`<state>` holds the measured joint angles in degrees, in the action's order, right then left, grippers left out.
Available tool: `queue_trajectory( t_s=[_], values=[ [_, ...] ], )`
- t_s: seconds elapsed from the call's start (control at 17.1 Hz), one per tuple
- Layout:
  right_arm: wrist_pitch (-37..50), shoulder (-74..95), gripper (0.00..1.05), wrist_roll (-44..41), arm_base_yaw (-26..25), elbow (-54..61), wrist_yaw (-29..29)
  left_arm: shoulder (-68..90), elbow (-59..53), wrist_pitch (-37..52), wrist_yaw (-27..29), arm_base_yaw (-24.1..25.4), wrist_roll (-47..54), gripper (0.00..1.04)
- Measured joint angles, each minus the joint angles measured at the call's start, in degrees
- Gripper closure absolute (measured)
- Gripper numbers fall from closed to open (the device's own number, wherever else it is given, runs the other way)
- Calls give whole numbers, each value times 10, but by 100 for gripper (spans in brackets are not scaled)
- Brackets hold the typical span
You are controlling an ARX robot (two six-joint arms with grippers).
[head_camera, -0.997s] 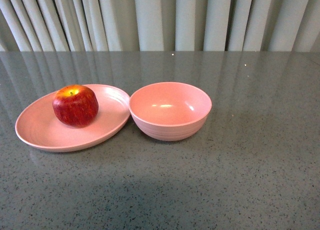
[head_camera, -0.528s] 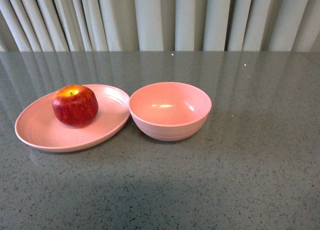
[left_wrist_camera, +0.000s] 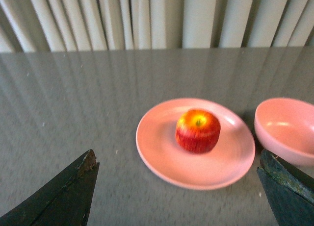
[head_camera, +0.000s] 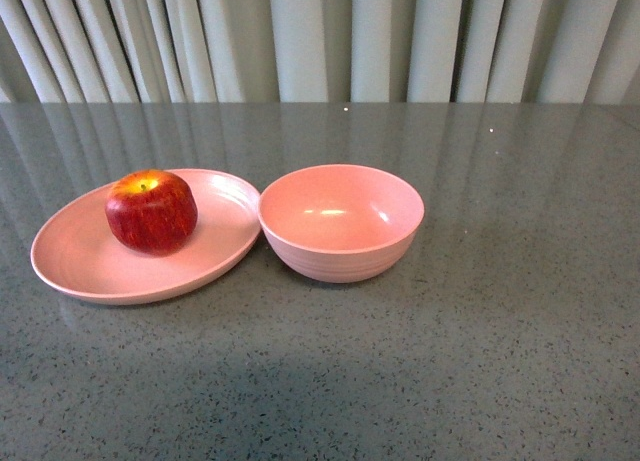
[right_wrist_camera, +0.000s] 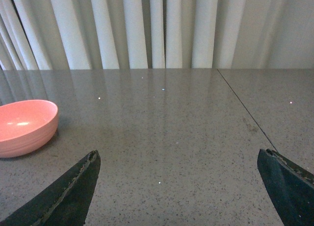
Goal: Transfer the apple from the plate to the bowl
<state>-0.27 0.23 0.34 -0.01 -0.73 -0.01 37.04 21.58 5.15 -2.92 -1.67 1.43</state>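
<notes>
Apple (left_wrist_camera: 197, 131), squat and red, sits on shallow matte pink plate (left_wrist_camera: 157, 152), ahead between wide-spread jaws of left gripper (left_wrist_camera: 177, 157); right gripper (right_wrist_camera: 177, 154) gapes likewise, deep pink bowl (right_wrist_camera: 24, 125) outside its jaws.

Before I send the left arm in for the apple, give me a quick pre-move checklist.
1. The apple rests on the plate, nothing over it: ok.
2. The bowl is upright and empty: ok.
3. The left tool is open, facing the apple, not yet around it: ok.
4. The right tool is open, away from the bowl: ok.
5. Gap between plate and bowl: cannot tell.
</notes>
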Motion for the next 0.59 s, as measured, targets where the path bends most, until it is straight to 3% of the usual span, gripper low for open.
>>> queue_trajectory(
  t_s=[0.23, 0.59],
  values=[
    [0, 0, 7, 0, 0, 0, 0, 259, 153, 46, -46, -16, -1, 7],
    [0, 0, 7, 0, 0, 0, 0, 542, 327, 6, -13, -65, -12, 7]
  ],
)
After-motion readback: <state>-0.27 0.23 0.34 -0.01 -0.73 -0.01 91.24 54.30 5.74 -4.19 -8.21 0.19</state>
